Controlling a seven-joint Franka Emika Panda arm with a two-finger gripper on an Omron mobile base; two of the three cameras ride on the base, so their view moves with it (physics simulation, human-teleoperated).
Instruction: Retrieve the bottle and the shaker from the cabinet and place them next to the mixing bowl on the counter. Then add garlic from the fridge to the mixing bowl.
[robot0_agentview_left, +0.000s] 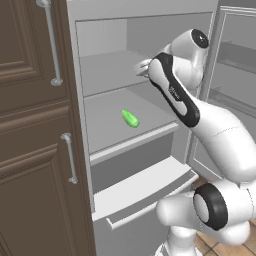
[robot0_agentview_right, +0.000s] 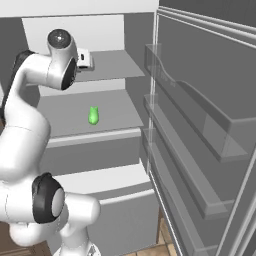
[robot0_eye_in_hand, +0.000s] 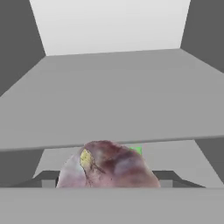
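From the left base view we've got the arm reaching into the open fridge (robot0_agentview_left: 150, 165), with a small green thing (robot0_agentview_left: 130, 118) on the middle shelf. Right base view: the hand (robot0_agentview_right: 84, 58) sits at the upper shelf. In the hand view we're grasping the garlic (robot0_eye_in_hand: 107, 165), purplish and blotchy.
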